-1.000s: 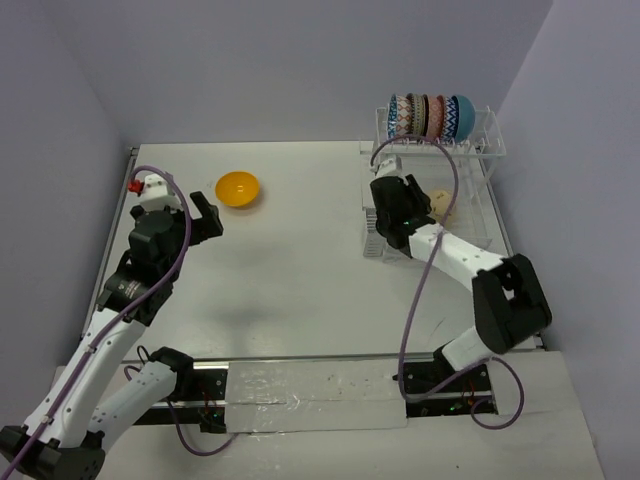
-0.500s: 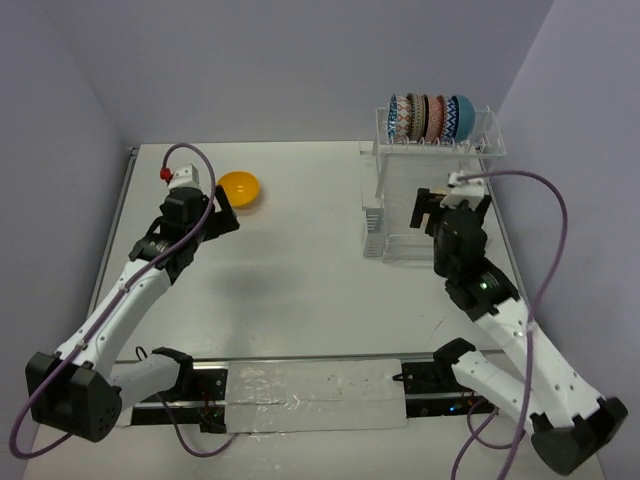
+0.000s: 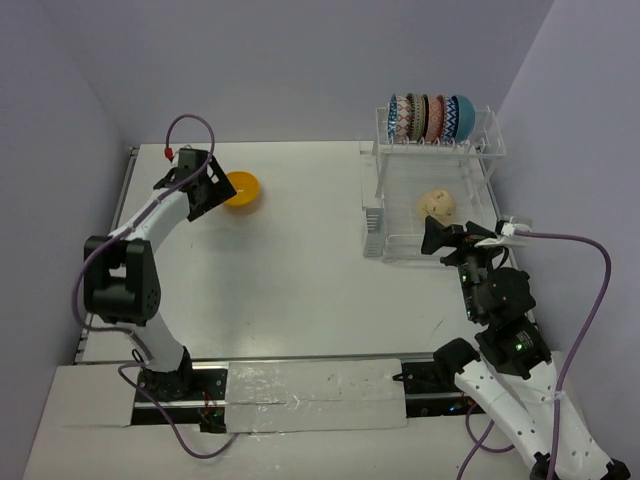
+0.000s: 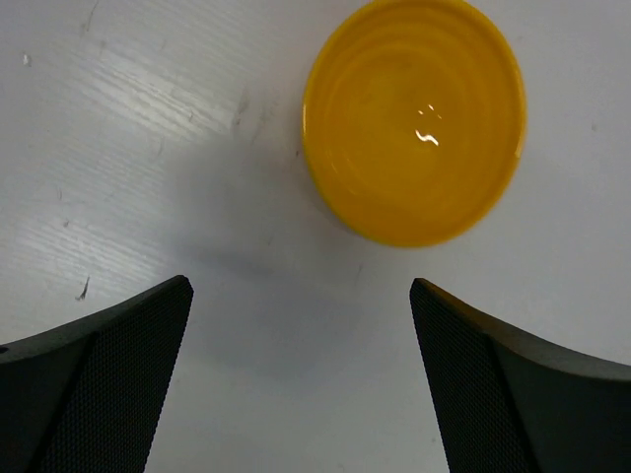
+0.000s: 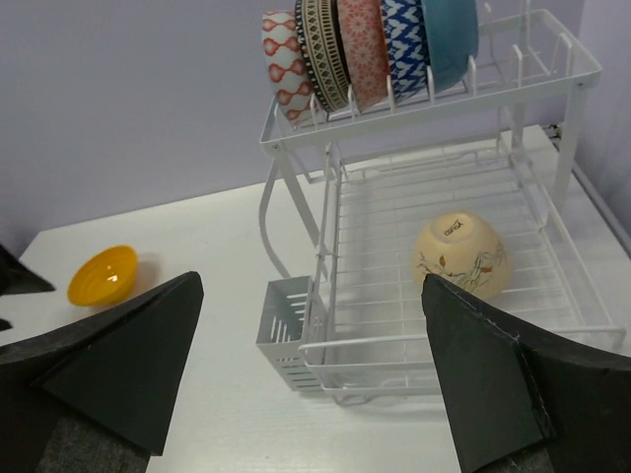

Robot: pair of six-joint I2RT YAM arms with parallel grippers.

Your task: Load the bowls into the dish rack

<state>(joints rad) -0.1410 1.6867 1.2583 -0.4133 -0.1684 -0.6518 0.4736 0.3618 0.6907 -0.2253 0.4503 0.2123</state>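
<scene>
Since a second ago, shows right hand (image 5: 312, 281) drawn back from the dish rack (image 5: 552, 71), spread wide and empty. Leaves speckled tan bowl (image 5: 460, 254) upside down on the lower tray (image 5: 394, 296), ahead of that hand. Shows left hand (image 4: 301, 286) reached forward, likewise spread and holding nothing. Finds orange-yellow bowl (image 4: 414, 118) upright on the tabletop (image 4: 148, 148) just ahead, right of centre. Looks light, rigid, glossy, likely slippery and breakable; best pinched across the rim wall.

Reveals, in the right wrist view only, the tan bowl's marked base, and in the top view too, five bowls (image 5: 370, 44) racked on edge above. Gives, in the left wrist view only, the orange glaze up close.
</scene>
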